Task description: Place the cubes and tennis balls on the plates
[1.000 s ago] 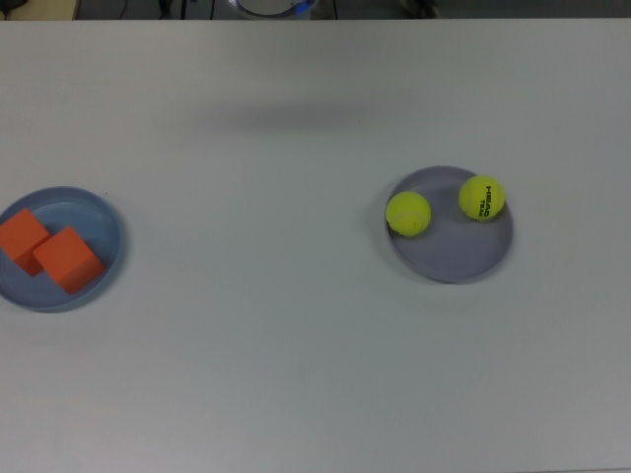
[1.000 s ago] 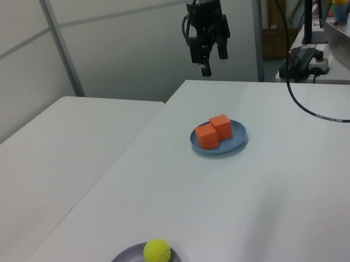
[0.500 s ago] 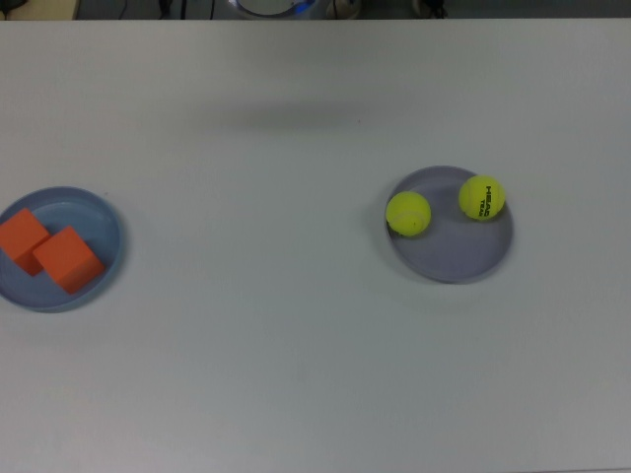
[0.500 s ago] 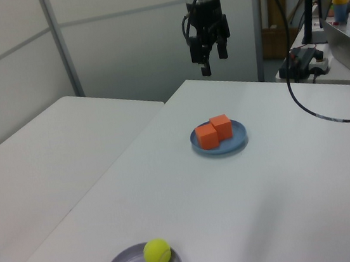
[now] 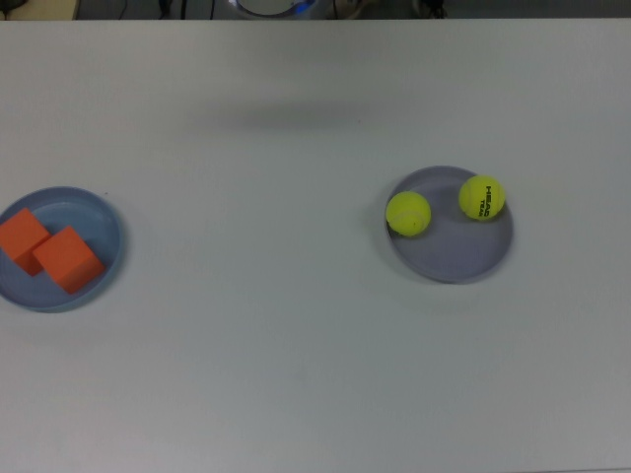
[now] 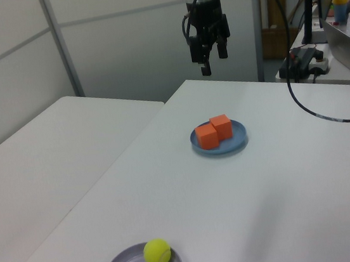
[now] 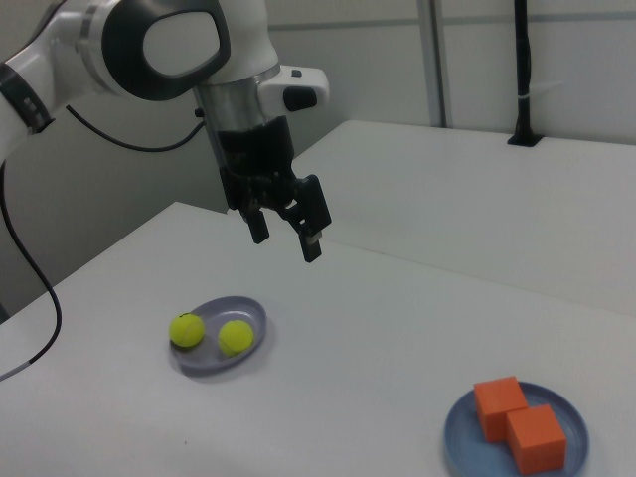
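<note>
the gripper (image 7: 286, 231) is seen raised high above the white table (image 5: 296, 345), its jaws spread apart with nothing between them. both cubes (image 7: 521, 422) are found touching each other on the light blue plate (image 7: 459, 442), at the right view's lower right, well apart from the jaws and far below them. both tennis balls (image 7: 212, 333) are seen side by side on the lavender plate (image 7: 248, 311), lower than the jaws and toward the right view's left. in the top view the blue plate (image 5: 106, 222) is placed at the top view's left edge and the lavender plate (image 5: 463, 256) toward the top view's right, the two kept well apart. black lettering is shown on one ball (image 5: 482, 197)
</note>
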